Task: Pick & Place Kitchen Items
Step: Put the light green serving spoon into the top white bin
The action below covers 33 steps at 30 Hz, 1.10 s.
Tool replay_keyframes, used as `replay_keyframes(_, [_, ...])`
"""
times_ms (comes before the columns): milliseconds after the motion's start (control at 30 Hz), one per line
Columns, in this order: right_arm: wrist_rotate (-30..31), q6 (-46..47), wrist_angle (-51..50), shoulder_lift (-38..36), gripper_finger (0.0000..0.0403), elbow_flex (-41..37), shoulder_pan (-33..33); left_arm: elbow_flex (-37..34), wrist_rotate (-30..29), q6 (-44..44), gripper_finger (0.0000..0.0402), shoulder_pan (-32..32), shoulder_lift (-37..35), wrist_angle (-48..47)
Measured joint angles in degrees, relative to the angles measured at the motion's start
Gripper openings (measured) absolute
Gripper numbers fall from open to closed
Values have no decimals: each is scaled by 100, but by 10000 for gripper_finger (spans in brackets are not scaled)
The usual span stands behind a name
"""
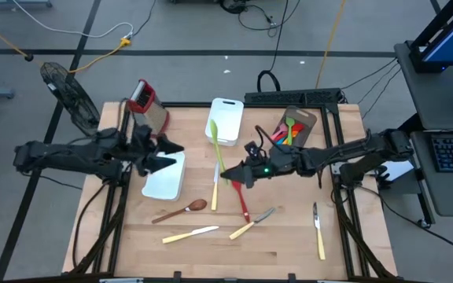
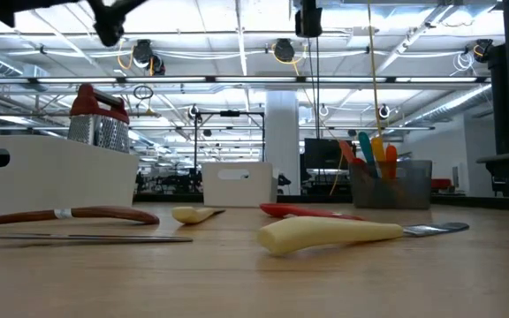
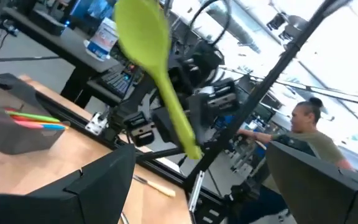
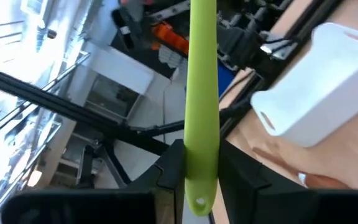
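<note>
We see a light wooden desk (image 1: pixel 289 244) carrying two white rectangular plastic tubs (image 1: pixel 165 177), a brown holder (image 1: pixel 299 124), a red-topped metal grater (image 1: pixel 141 98), a wooden spoon (image 1: pixel 181 211), a red spatula (image 1: pixel 242 203) and cream-handled knives (image 1: pixel 189 233).

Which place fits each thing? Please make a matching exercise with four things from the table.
Things:
1. green spoon
2. wooden spoon
3. grater
4. blue spatula

Places:
A. in the brown holder
B. flat on the table
C. in the right gripper
D. upright by a white tub

Pairs: 1-C, 2-B, 3-D, 4-A
</note>
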Motion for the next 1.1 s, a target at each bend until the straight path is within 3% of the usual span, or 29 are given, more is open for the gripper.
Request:
replay_keyframes(467, [-58,-289,349,-2,62,0,-83,0,-654,-649,367,-4,1813,2301])
replay_keyframes(933, [-252,-335,364,-2,62,0,-307,0,-653,-1120,367,-21,2796,3814])
replay_keyframes(1100, [-353,-325,366,-2,62,0,-373,214,-655,-1100,367,-115,3025,3845])
